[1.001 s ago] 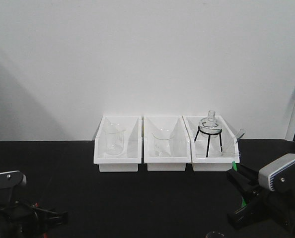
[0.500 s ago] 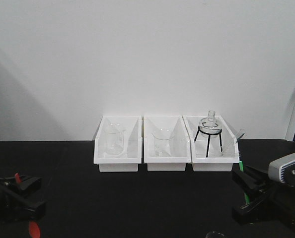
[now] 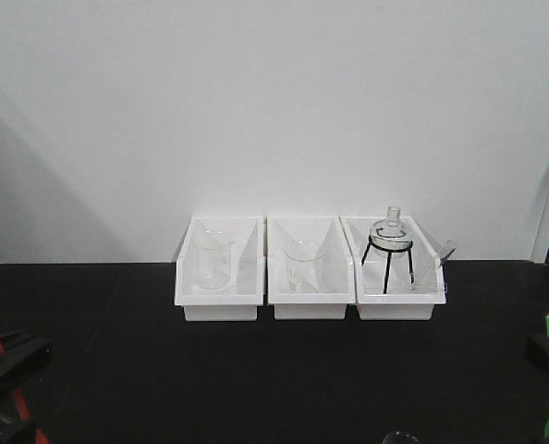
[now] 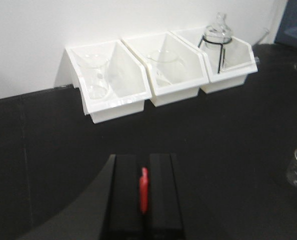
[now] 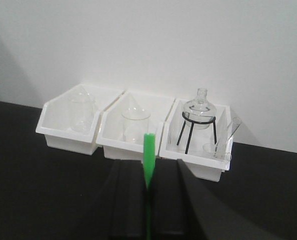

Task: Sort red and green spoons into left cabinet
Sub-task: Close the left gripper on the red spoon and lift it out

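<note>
So both spoons are picked up, that's the half that looks done. The left gripper [image 4: 144, 161] is clamped on the red spoon [image 4: 144, 192], with the jaws pressed together around it and the spoon sticking out between them. Same deal on the other side: the right gripper [image 5: 148, 170] is squeezed onto the green spoon [image 5: 149, 145], which pokes up and forward from between the jaws.

In the front view both arms sit low at the outer edges of the black counter [image 3: 274, 370], well apart from each other, and you mostly just see bits of red and green at the frame edges.

What's left is basically the whole delivery part. The left cabinet isn't in any of the views, so I can't tell where it sits relative to the arms. All that's ahead of them is the three white bins [image 3: 311, 311] against the wall, holding glassware: beakers, plus a round flask [image 3: 391, 231] on a black stand. Neither spoon is near those.

My guess is we're around the midpoint: grasping is finished, carrying and placing are not yet done for either one.
</note>
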You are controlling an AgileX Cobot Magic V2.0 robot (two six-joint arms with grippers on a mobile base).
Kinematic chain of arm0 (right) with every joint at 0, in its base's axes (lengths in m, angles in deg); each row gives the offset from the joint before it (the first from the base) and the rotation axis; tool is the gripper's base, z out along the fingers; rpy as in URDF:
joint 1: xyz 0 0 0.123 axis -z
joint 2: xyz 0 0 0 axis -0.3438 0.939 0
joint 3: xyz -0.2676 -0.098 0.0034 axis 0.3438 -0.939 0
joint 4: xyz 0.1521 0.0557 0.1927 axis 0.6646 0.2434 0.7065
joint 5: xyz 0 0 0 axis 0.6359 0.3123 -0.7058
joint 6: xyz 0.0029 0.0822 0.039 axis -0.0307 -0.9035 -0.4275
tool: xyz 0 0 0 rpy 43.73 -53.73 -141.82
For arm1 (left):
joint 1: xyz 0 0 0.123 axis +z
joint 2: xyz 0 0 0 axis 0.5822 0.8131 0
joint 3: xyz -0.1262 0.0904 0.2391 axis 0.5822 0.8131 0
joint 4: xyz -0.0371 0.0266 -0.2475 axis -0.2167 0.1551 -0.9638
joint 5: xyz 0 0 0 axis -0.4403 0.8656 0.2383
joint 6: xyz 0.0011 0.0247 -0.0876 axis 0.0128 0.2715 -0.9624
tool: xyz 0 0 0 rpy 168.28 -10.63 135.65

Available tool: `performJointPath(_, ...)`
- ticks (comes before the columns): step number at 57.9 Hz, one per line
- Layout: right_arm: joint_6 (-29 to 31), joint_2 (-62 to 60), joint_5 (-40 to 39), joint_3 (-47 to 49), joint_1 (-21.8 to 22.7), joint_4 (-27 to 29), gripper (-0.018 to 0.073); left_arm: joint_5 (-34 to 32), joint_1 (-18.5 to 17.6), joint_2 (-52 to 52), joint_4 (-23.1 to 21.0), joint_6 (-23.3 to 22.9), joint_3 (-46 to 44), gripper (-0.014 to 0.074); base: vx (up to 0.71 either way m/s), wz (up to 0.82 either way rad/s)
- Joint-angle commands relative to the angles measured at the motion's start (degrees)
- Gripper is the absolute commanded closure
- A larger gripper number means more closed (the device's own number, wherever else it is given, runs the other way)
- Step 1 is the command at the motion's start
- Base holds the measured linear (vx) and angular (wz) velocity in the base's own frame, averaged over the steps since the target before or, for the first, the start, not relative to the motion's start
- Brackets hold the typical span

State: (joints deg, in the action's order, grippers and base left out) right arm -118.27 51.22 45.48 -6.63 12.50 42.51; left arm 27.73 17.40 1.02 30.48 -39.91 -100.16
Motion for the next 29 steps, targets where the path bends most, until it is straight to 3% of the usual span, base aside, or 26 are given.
performJointPath(1,-6.53,-6.53,-2.08,-0.93,0.09,-5.45,0.0564,-3.05,-0.26,-3.2,-0.11,-0.64,0.51,0.0597,0.0,0.0)
performJointPath(13,-16.76,-15.17,-0.37,-4.77,0.09,-15.54,0.0564,-6.23,-0.26,-9.62,-0.11,-1.55,6.91,0.0597,0.0,0.0)
performJointPath(20,-18.12,-16.45,-0.66,-5.24,0.09,-19.86,0.0564,-8.05,-0.26,-11.23,-0.11,-1.55,7.91,0.0597,0.0,0.0)
performJointPath(29,-18.22,-16.45,-1.68,-5.24,0.09,-21.1,0.0564,-7.13,-0.26,-11.28,-0.11,-1.55,7.91,0.0596,0.0,0.0)
